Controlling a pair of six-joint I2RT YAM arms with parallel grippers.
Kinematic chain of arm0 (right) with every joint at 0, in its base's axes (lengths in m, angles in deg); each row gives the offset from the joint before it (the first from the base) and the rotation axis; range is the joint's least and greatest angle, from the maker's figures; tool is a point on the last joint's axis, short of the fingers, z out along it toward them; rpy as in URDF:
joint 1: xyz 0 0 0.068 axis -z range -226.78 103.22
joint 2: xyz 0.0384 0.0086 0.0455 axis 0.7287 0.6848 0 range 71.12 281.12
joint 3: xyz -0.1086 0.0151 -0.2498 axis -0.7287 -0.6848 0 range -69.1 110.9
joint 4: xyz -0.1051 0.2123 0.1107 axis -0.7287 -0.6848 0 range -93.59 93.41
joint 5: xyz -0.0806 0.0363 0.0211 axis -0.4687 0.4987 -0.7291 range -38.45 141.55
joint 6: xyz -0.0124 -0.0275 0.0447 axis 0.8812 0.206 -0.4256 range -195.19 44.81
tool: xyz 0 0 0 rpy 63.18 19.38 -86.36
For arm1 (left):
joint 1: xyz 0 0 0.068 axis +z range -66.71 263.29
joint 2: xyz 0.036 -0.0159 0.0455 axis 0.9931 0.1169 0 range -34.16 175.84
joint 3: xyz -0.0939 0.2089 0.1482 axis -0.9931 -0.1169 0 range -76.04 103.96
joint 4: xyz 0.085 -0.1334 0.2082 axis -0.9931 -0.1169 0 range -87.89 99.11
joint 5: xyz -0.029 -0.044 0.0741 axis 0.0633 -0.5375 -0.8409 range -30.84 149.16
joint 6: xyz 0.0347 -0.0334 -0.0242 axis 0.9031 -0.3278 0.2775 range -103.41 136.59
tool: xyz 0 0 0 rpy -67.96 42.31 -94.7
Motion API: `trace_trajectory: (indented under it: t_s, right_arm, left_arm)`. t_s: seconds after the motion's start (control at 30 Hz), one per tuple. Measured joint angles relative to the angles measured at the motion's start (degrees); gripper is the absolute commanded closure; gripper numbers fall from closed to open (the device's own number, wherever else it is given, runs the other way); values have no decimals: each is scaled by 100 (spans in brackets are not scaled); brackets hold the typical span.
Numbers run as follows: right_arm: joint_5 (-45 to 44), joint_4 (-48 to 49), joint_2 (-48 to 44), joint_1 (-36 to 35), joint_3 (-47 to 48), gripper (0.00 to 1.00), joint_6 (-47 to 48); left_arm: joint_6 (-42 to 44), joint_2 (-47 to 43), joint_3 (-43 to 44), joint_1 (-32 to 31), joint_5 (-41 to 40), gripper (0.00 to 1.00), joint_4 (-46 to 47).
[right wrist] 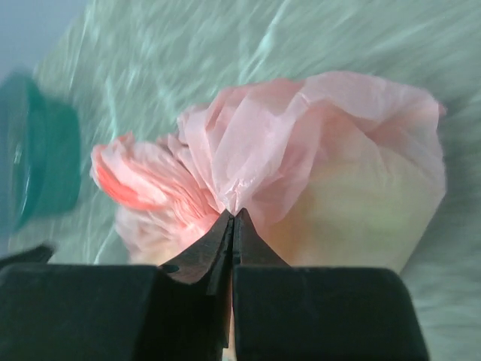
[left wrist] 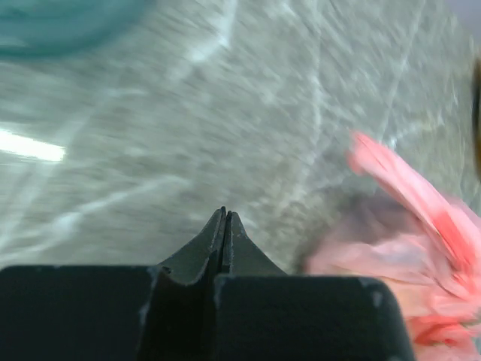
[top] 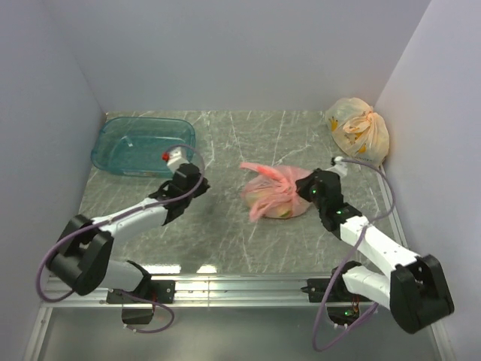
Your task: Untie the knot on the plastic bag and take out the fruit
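The pink plastic bag (top: 274,194) lies tied in the middle of the table, its handle loops sticking up and to the left. A pale yellow-green fruit (right wrist: 361,218) shows dimly through the plastic; the other fruit is hidden. My right gripper (top: 299,192) is at the bag's right side. In the right wrist view it (right wrist: 233,216) is shut on gathered folds of the bag (right wrist: 316,143). My left gripper (top: 203,186) is to the left of the bag, apart from it. In the left wrist view it (left wrist: 225,215) is shut and empty, with the bag (left wrist: 406,248) to its right.
A teal plastic tub (top: 143,145) stands at the back left and also shows in the left wrist view (left wrist: 60,22) and the right wrist view (right wrist: 37,165). A pale yellow bag with orange print (top: 358,128) sits at the back right corner. Walls enclose three sides.
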Motion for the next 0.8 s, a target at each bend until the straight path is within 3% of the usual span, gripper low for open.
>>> trace_trajectory:
  t_s: [0.17, 0.27, 0.37, 0.4, 0.53, 0.67, 0.8]
  right_arm:
    - [229, -120, -531, 229, -87, 100, 446]
    - [516, -57, -466, 101, -87, 100, 717]
    - [758, 35, -319, -74, -87, 100, 922]
    - [822, 61, -289, -153, -87, 100, 990]
    - [839, 186, -267, -520, -87, 100, 1215]
    - [713, 264, -214, -793, -101, 100, 1261]
    - [468, 409, -212, -986, -269, 100, 1130]
  left_arm:
    - [136, -695, -262, 328, 155, 99, -160]
    - [297, -807, -249, 264, 503, 84, -24]
    - [437, -605, -33, 59, 754, 64, -55]
    - [446, -479, 105, -61, 811, 50, -87]
    - [328, 155, 787, -579, 944, 27, -160]
    - [-13, 874, 1591, -940, 988, 25, -411]
    - [-570, 1322, 2039, -1156, 874, 33, -723]
